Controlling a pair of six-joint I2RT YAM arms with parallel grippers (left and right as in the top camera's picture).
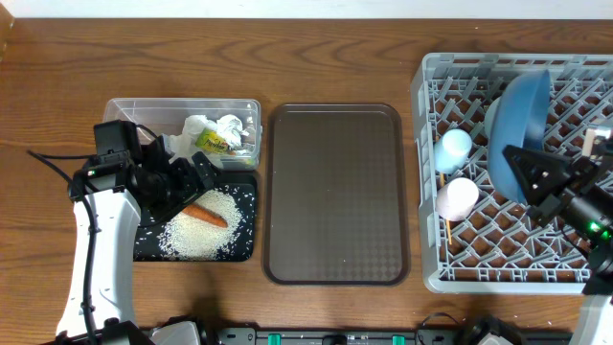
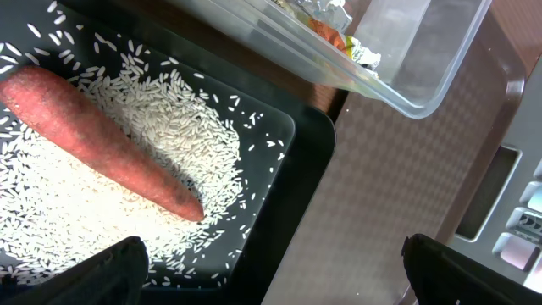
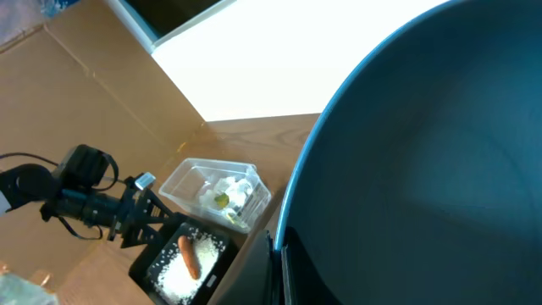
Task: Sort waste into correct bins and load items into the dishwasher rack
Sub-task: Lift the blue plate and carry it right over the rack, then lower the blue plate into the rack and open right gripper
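The black bin [image 1: 239,240] holds loose rice [image 1: 196,235] and an orange carrot [image 1: 205,214]. My left gripper [image 1: 180,180] hovers open over it, holding nothing. In the left wrist view the carrot [image 2: 102,144] lies on the rice [image 2: 195,144], and my left gripper [image 2: 271,284] straddles the bin's edge. The clear tub [image 1: 129,110] holds white paper wads [image 1: 228,126] and a yellow-green wrapper [image 1: 212,142]. My right gripper [image 1: 538,178] is shut on the rim of the blue bowl [image 1: 517,120], upright over the dishwasher rack [image 1: 431,278]. The blue bowl [image 3: 423,169] fills the right half of the right wrist view.
A brown serving tray [image 1: 335,192] lies between the bins and the rack. A light blue cup [image 1: 453,149] and a pinkish cup [image 1: 457,198] stand in the rack's left part, with a thin chopstick [image 1: 447,231] beside them.
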